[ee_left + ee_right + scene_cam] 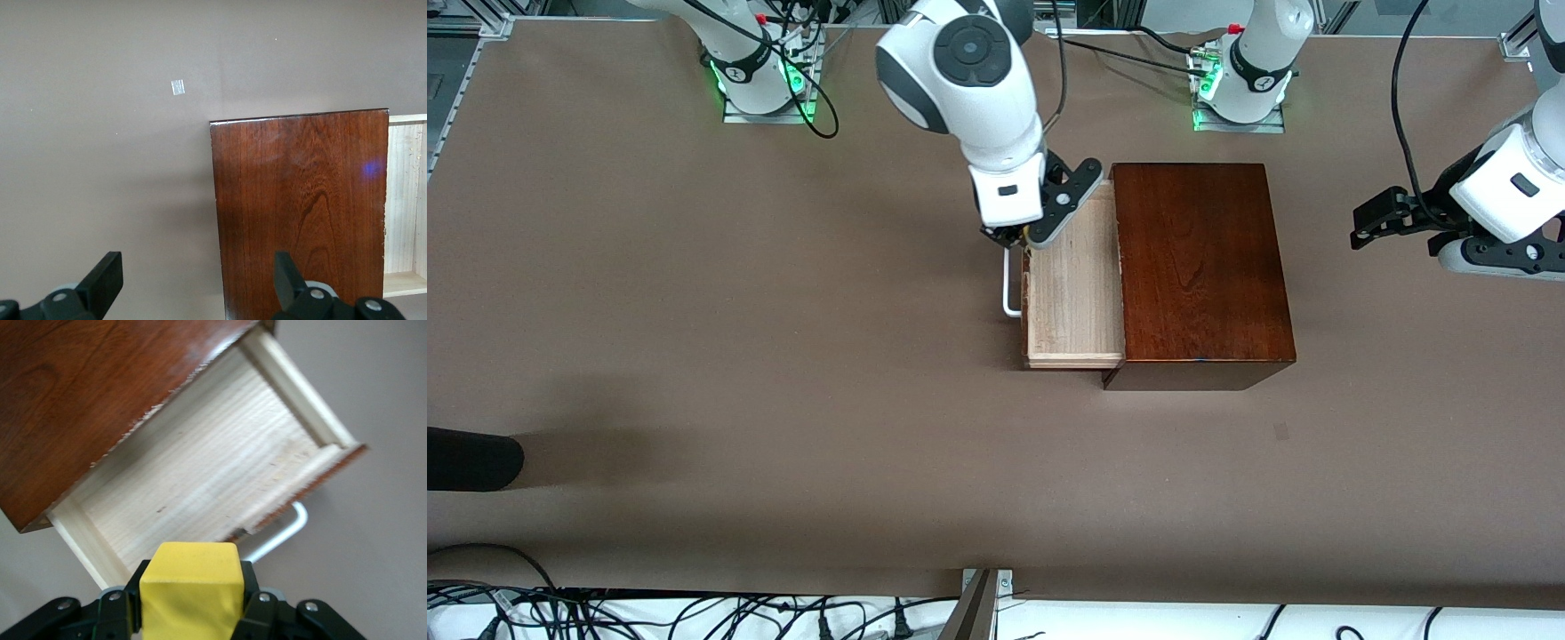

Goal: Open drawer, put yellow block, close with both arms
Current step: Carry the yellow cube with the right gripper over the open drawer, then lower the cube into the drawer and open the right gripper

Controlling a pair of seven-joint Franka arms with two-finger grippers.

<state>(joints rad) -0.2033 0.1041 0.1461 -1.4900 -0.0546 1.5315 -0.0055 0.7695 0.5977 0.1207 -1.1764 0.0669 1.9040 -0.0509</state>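
The drawer (1076,284) stands pulled out of the dark mahogany box (1200,267) toward the right arm's end of the table, its pale tray bare inside (200,467). Its white handle (1009,289) shows beside the drawer front (283,533). My right gripper (1023,233) hangs over the drawer's corner by the handle, shut on the yellow block (191,593), which fills the gap between its fingers (250,597). In the front view the gripper hides nearly all of the block. My left gripper (1383,218) waits open and holds nothing, over the table beside the box (300,207) at the left arm's end.
A black object (471,458) pokes in at the right arm's end of the table, nearer the front camera. A small tape mark (1281,433) lies on the brown table, nearer the front camera than the box. Cables run along the table's front edge.
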